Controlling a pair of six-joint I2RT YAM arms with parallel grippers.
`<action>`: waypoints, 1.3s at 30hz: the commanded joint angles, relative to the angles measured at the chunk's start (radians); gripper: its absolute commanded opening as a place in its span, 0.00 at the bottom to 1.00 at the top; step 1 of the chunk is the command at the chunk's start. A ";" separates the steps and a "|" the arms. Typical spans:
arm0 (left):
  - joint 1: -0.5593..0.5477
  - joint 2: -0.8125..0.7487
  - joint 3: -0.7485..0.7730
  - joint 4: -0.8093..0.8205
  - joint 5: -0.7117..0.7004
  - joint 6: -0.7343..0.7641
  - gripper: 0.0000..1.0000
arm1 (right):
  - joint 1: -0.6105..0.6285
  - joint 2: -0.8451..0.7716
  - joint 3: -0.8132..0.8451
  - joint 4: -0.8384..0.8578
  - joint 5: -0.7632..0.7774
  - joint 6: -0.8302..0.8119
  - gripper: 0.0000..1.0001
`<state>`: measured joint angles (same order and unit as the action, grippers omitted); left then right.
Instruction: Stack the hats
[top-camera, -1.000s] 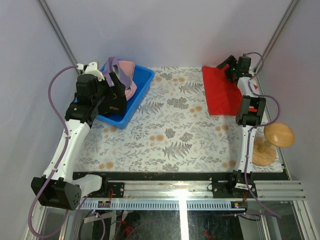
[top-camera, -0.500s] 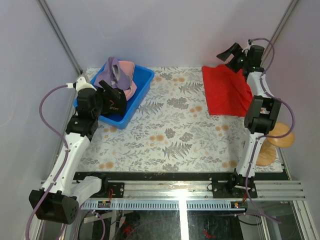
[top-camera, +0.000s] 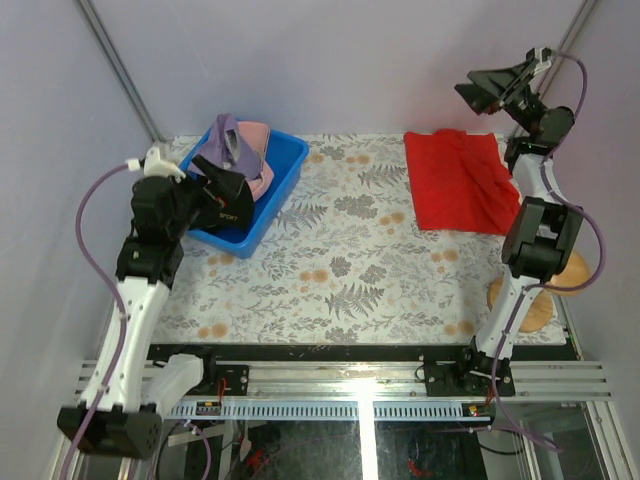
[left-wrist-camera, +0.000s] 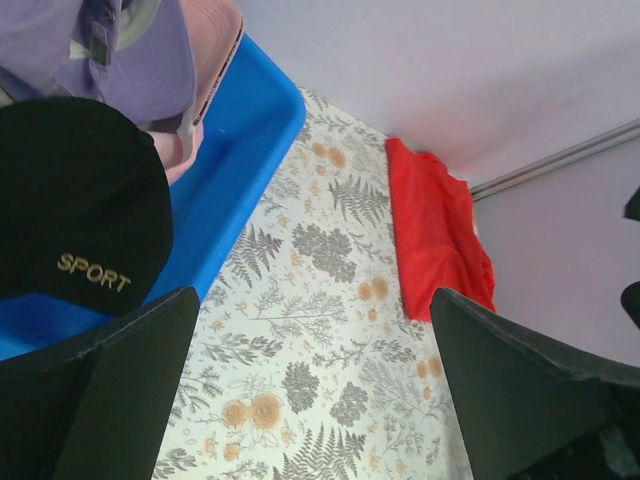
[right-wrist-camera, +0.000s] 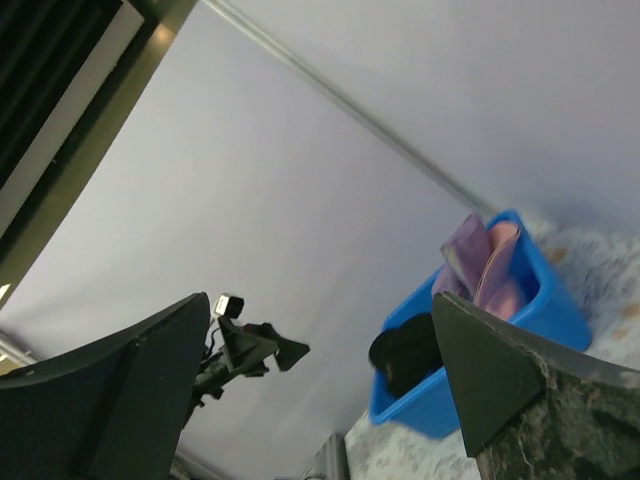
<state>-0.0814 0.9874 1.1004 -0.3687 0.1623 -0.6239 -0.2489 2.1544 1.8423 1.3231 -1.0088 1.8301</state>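
In the blue bin (left-wrist-camera: 240, 170) at the counter's (top-camera: 340, 270) far left sit the hats (top-camera: 240, 150): black SPORT hat (left-wrist-camera: 75, 210) in front, purple hat (left-wrist-camera: 140, 50) and pink hat (left-wrist-camera: 215, 40) leaning behind, perhaps a fourth hidden. The jaws of the left arm (top-camera: 140, 290) and right arm (top-camera: 540, 235) stand apart, empty. Grabbing one hat could topple the leaning ones.

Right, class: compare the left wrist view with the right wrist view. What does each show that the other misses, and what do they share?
Only the left wrist view shows the red cloth and the SPORT lettering on the dark cap. Only the right wrist view shows the left arm from outside. Both show the blue bin with the dark cap, lavender cap and pink cap inside.
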 joint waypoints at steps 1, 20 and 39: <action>0.005 -0.190 -0.135 0.192 -0.014 -0.105 1.00 | -0.017 -0.226 -0.141 -0.025 -0.170 -0.012 0.99; -0.006 -0.136 0.165 -0.332 0.174 0.004 1.00 | -0.050 -0.942 -0.428 -2.065 0.692 -1.257 0.99; -0.006 -0.220 0.028 -0.340 0.270 -0.038 1.00 | -0.049 -1.144 -0.463 -2.440 1.686 -1.129 0.99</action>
<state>-0.0841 0.7837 1.1515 -0.7227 0.3836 -0.6483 -0.2958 1.0534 1.3827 -1.0580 0.4770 0.6586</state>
